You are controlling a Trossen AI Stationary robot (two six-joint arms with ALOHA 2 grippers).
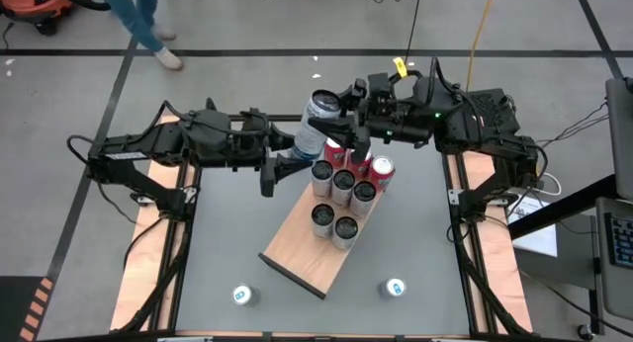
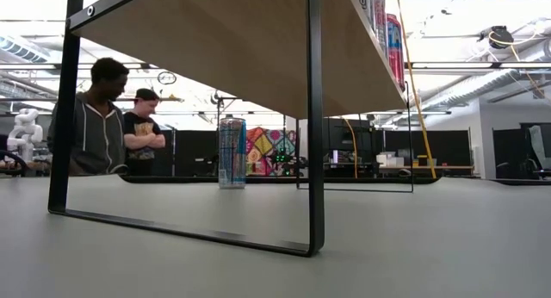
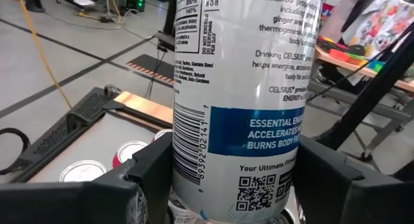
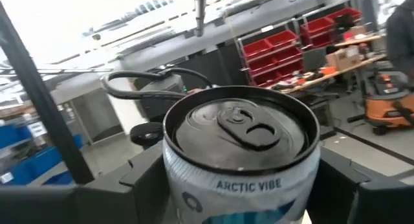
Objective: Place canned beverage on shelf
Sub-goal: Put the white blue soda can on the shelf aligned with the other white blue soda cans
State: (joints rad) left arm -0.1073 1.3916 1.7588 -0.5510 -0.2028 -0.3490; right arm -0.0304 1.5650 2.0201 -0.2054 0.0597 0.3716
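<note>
Shelf (image 1: 307, 253) cans (image 1: 341, 199) — two loose cans (image 1: 243, 296) nearby

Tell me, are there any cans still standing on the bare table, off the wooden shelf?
Yes, in the high view two cans stand on the grey table, apart from the shelf.

We see the tall white-and-blue can (image 1: 315, 125) lifted and tilted above the far end of the shelf (image 1: 302, 255), a light wooden board (black strips along its short ends) lying diagonally on the grey counter (image 1: 227, 243). Eight cans stand upright in a tight cluster on the shelf's far half, three of them red (image 1: 382, 169) and the rest with dark tops (image 1: 345, 229). Two more cans stand on the counter off the shelf, one at the near left (image 1: 243, 296) and one at the near right (image 1: 395, 288).
</note>
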